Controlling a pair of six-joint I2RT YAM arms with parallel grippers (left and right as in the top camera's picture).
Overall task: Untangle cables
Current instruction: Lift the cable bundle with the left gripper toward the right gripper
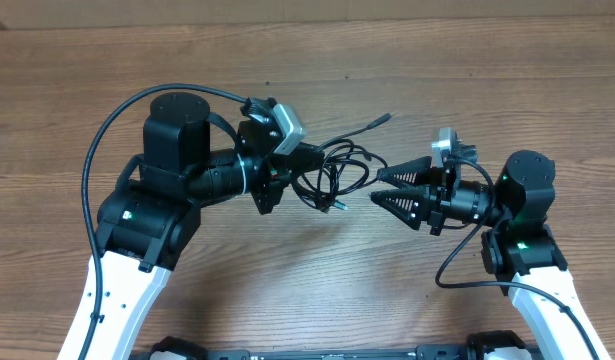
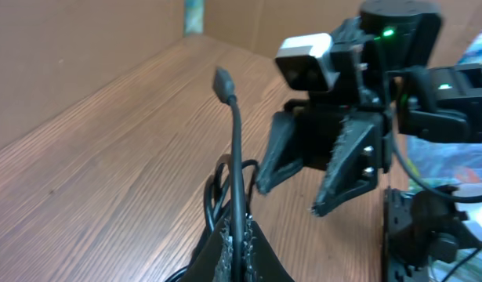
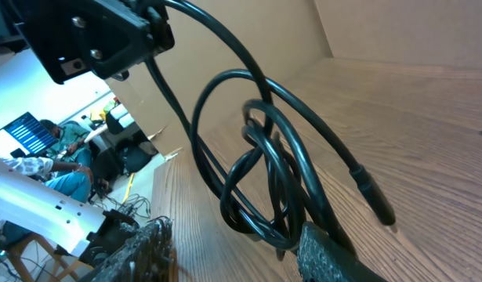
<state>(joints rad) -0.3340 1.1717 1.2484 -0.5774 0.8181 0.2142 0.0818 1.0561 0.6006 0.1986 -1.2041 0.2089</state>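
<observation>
Cables (image 1: pixel 339 178) hang knotted over the middle of the table (image 1: pixel 287 300), pinched in the closed left gripper (image 1: pixel 309 160). Right gripper (image 1: pixel 374 188), jaws parted beside the loops, may catch 2 strands and tighten the knot.

1. A brown wooden table (image 1: pixel 287 300) lies under everything, with lines in the wood.
2. A plain brown wall (image 2: pixel 84 47) stands behind the table.
3. Something bright blue (image 3: pixel 25 129) shows far off at the side.

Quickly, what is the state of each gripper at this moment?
Left gripper: closed, holding the cables.
Right gripper: open, jaws spread, not clamped on anything.
</observation>
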